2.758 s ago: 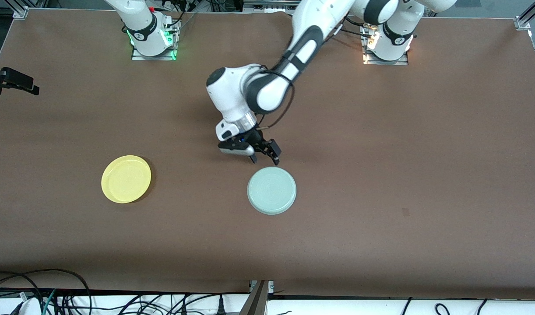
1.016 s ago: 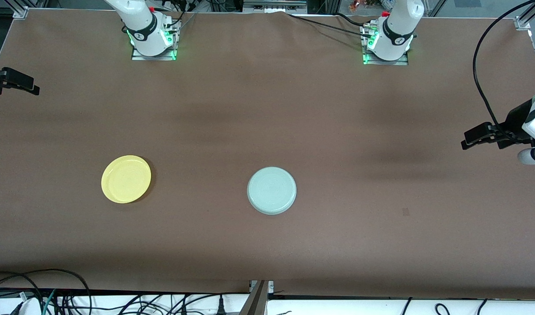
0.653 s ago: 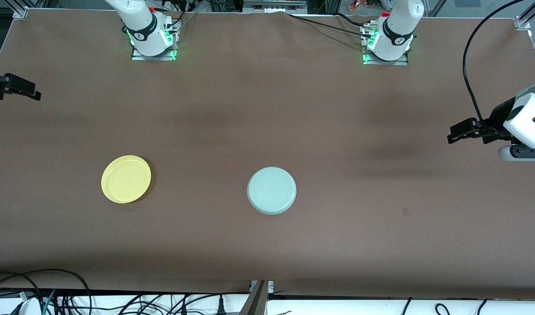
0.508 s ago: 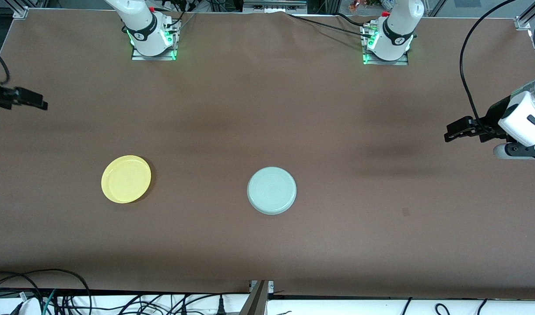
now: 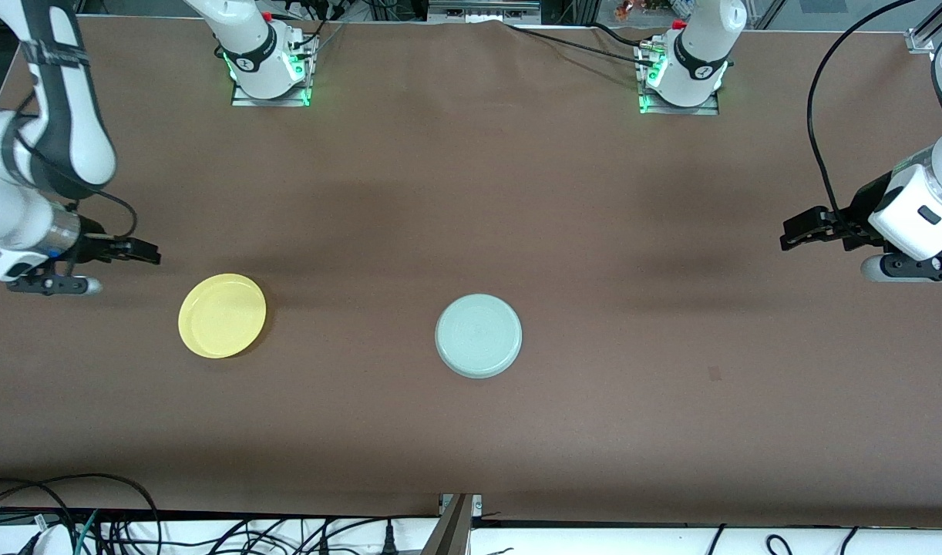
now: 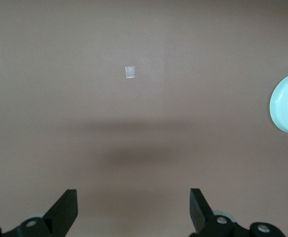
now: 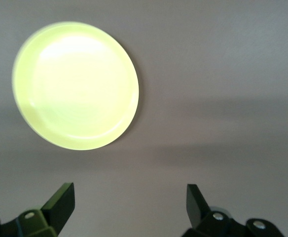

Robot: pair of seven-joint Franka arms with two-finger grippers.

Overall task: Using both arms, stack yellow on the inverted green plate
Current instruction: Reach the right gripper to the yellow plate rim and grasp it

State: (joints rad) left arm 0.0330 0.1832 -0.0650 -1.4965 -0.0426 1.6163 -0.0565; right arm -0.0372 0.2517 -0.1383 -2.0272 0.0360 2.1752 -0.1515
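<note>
We see the right gripper (image 5: 136,252) has swung in from the table's edge to hang, fingers spread, over the bare table just beside the yellow plate (image 5: 222,315). The left gripper (image 5: 796,231), after leaving the green plate (image 5: 479,336), now hangs open over the left arm's end of the table.

Brown matte table covering (image 5: 471,193), evenly lit, soft shadow bands. Black cables (image 5: 93,524) lie along its near edge.

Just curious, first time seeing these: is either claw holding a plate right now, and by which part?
Neither. Both the left claw and right claw are open and empty; the yellow plate and green plate lie untouched.
</note>
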